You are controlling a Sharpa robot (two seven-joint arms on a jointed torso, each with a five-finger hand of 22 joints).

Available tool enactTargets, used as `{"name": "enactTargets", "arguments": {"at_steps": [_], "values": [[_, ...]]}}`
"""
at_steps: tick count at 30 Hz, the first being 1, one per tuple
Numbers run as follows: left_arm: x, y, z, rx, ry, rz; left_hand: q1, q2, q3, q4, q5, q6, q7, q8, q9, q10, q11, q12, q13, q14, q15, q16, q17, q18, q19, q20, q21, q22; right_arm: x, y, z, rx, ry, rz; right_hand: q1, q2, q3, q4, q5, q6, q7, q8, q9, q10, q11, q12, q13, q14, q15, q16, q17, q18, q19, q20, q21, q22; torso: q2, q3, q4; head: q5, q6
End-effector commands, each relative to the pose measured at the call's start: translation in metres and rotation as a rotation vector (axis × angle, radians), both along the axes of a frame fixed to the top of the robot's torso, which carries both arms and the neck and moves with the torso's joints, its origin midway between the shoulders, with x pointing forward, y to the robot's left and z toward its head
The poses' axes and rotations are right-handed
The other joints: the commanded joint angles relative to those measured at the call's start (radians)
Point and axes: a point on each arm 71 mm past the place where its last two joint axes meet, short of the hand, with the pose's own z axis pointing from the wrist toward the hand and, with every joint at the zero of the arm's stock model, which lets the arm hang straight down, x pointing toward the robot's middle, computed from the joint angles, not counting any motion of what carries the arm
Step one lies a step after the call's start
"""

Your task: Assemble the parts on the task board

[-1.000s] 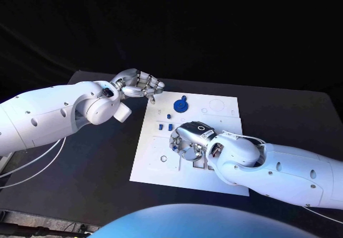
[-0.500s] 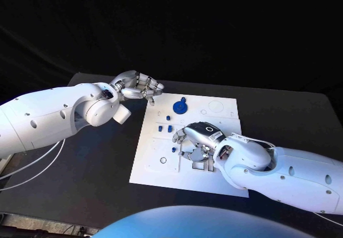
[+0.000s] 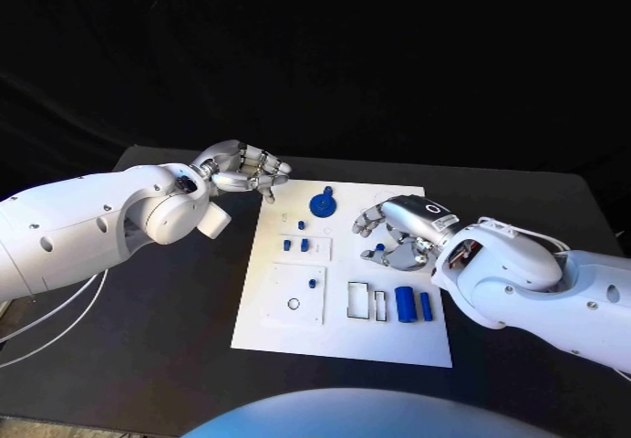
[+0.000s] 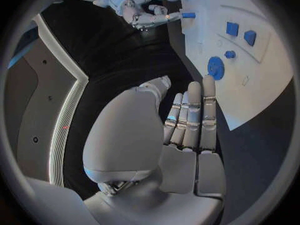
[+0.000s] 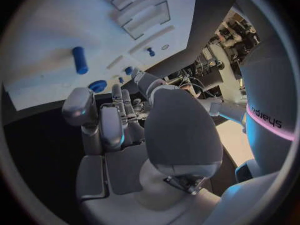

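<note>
The right hand (image 3: 398, 239) has lifted off the board's (image 3: 296, 315) near slots toward its middle, reaching for a small blue part (image 3: 378, 248); the left hand (image 3: 244, 168) stays curled, empty, at the far corner. Black surface (image 3: 158, 356).

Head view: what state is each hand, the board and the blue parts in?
left hand: fingers curled, holding nothing.
right hand: empty, reaching for a small blue peg on the board.
board: flat on the table.
blue gear: lying on the board.
blue cylinders: lying side by side on the board.
</note>
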Motion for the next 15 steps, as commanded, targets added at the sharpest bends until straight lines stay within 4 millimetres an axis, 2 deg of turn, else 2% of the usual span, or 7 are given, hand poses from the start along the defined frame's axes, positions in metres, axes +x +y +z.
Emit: {"name": "enactTargets", "arguments": {"at_steps": [1,3,4,6,7,8,15], "values": [[-0.001,-0.002,0.001,-0.008,-0.010,-0.020,-0.007,-0.004,-0.001,-0.007,0.001,-0.010,0.030,-0.002,-0.001,-0.007,-0.003,0.003,-0.001,-0.002,0.006,-0.007,-0.001,0.013,0.004,0.006,-0.005,-0.001,0.009,-0.015,-0.003,-0.001,0.075,-0.038,0.036,0.011,-0.102,0.029,0.005,0.013,0.003,-0.011,-0.010,-0.033,0.003,0.015,-0.007,-0.004,0.003,-0.013,-0.028,0.006,-0.008,0.007,-0.040,0.004,-0.003,-0.0016,-0.0047,-0.011,0.010],[-0.001,-0.002,0.002,-0.008,-0.010,-0.021,-0.007,-0.004,-0.001,-0.007,0.001,-0.010,0.030,-0.002,-0.001,-0.007,-0.003,0.003,-0.001,-0.002,0.006,-0.007,-0.001,0.013,0.004,0.006,-0.005,-0.001,0.013,-0.021,-0.003,-0.014,0.076,-0.048,0.077,0.033,-0.189,0.062,0.008,0.018,0.004,-0.021,-0.019,-0.046,0.004,0.031,-0.009,-0.007,0.007,-0.015,-0.035,0.008,-0.009,0.007,-0.053,0.000,-0.003,-0.0021,-0.0051,-0.012,0.012],[-0.001,-0.002,0.002,-0.008,-0.010,-0.021,-0.007,-0.004,-0.001,-0.007,0.001,-0.010,0.030,-0.002,-0.001,-0.007,-0.003,0.003,-0.001,-0.002,0.006,-0.007,-0.001,0.013,0.004,0.006,-0.005,-0.001,0.014,-0.023,-0.003,-0.020,0.075,-0.052,0.078,0.033,-0.189,0.063,0.008,0.018,0.004,-0.021,-0.019,-0.047,0.004,0.032,-0.009,-0.007,0.007,-0.015,-0.036,0.008,-0.009,0.007,-0.053,0.000,-0.003,-0.0019,-0.0051,-0.012,0.012],[-0.001,-0.001,0.001,-0.008,-0.010,-0.021,-0.007,-0.004,-0.001,-0.007,0.001,-0.010,0.030,-0.002,-0.001,-0.007,-0.003,0.003,-0.001,-0.002,0.006,-0.007,-0.001,0.013,0.004,0.006,-0.005,-0.001,0.018,-0.028,-0.003,-0.038,0.068,-0.061,0.118,0.043,-0.247,0.101,0.008,0.006,0.012,-0.041,-0.032,-0.059,0.008,0.045,-0.011,-0.012,0.007,-0.021,-0.049,0.011,-0.013,0.009,-0.073,-0.005,-0.003,-0.0010,-0.0046,-0.012,0.010],[-0.001,-0.001,0.001,-0.008,-0.010,-0.021,-0.007,-0.004,-0.001,-0.007,0.001,-0.010,0.030,-0.002,-0.001,-0.007,-0.003,0.003,-0.001,-0.002,0.006,-0.007,-0.001,0.013,0.004,0.006,-0.005,-0.001,0.019,-0.030,-0.004,-0.048,0.065,-0.064,0.131,0.048,-0.251,0.109,0.008,0.001,0.021,-0.047,-0.036,-0.059,0.011,0.049,-0.011,-0.011,0.009,-0.019,-0.049,0.010,-0.012,0.010,-0.073,-0.005,-0.003,-0.0007,-0.0044,-0.013,0.010],[-0.001,-0.002,0.001,-0.008,-0.010,-0.022,-0.007,-0.004,-0.001,-0.007,0.001,-0.010,0.030,-0.002,-0.001,-0.007,-0.003,0.003,-0.001,-0.002,0.006,-0.007,-0.001,0.013,0.004,0.006,-0.005,-0.001,0.020,-0.030,-0.005,-0.052,0.065,-0.065,0.135,0.049,-0.253,0.112,0.007,-0.001,0.024,-0.049,-0.038,-0.058,0.013,0.051,-0.011,-0.011,0.010,-0.020,-0.050,0.010,-0.012,0.010,-0.075,-0.005,-0.002,-0.0011,-0.0043,-0.013,0.010],[-0.001,-0.001,0.001,-0.008,-0.009,-0.023,-0.007,-0.004,-0.001,-0.007,0.001,-0.010,0.030,-0.002,-0.001,-0.007,-0.003,0.003,-0.001,-0.002,0.006,-0.007,-0.001,0.013,0.004,0.006,-0.005,-0.001,0.022,-0.030,-0.011,-0.098,0.076,-0.055,0.147,0.052,-0.258,0.123,0.007,0.005,0.027,-0.051,-0.042,-0.054,0.015,0.058,-0.011,-0.011,0.012,-0.019,-0.051,0.010,-0.011,0.012,-0.076,-0.005,-0.002,-0.0030,-0.0044,-0.010,0.008]]}}
